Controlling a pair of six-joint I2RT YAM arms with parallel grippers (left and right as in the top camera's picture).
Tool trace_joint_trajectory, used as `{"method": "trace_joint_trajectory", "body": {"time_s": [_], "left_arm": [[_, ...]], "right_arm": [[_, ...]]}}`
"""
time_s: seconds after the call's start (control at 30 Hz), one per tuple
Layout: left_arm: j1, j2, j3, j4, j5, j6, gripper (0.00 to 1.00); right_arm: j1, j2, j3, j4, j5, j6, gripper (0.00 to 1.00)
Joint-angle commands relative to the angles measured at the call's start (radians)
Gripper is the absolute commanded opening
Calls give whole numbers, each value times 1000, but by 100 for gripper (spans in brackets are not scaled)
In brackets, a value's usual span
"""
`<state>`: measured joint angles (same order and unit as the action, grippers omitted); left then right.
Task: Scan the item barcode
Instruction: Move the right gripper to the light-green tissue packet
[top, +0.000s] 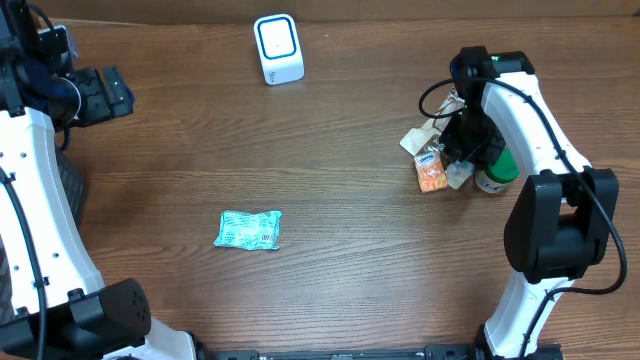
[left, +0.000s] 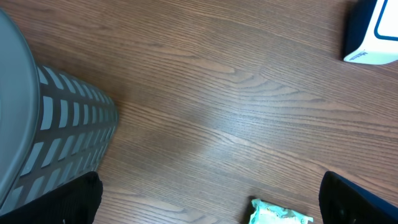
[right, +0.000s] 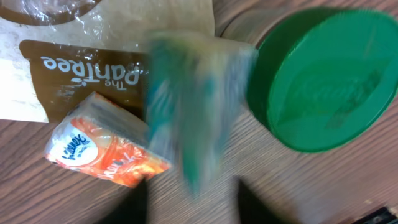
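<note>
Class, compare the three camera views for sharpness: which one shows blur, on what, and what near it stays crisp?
Right wrist view: the teal packet in the middle is smeared by motion blur, while the orange tissue pack and green lid beside it stay fairly crisp. Left wrist view: the table shows sharp wood grain, no smear. Overhead view: evenly lit and sharp throughout.

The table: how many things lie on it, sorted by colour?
White box: 1
Teal packet: 1
Grey basket: 1
Orange packet: 1
Brown bag: 1
Green-lidded tub: 1
Total: 6
</note>
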<state>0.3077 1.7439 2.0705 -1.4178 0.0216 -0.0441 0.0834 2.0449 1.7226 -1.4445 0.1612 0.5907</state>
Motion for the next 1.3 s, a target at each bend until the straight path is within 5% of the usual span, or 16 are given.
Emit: {"method": "trace_joint_trajectory", "body": {"time_s": [0.0, 0.2, 0.43, 0.7, 0.87, 1.27], "left_arm": [[-1, -3, 8, 1, -3, 22, 99], [-1, -3, 8, 1, -3, 22, 100], [-1, -3, 8, 1, -3, 22, 100], [-1, -3, 8, 1, -3, 22, 100], [-1, -3, 8, 1, -3, 22, 100], [-1, -3, 8, 1, -3, 22, 100]], "right_arm": [[0, -1, 29, 0, 9, -68, 67], [30, -1, 158, -24, -47, -172, 77], [148, 2, 192, 94, -486, -392, 77], [386, 34, 106, 227, -504, -391, 79], [534, 59, 31, 352, -504, -389, 73], [798, 60, -94, 661, -482, 71, 43]]}}
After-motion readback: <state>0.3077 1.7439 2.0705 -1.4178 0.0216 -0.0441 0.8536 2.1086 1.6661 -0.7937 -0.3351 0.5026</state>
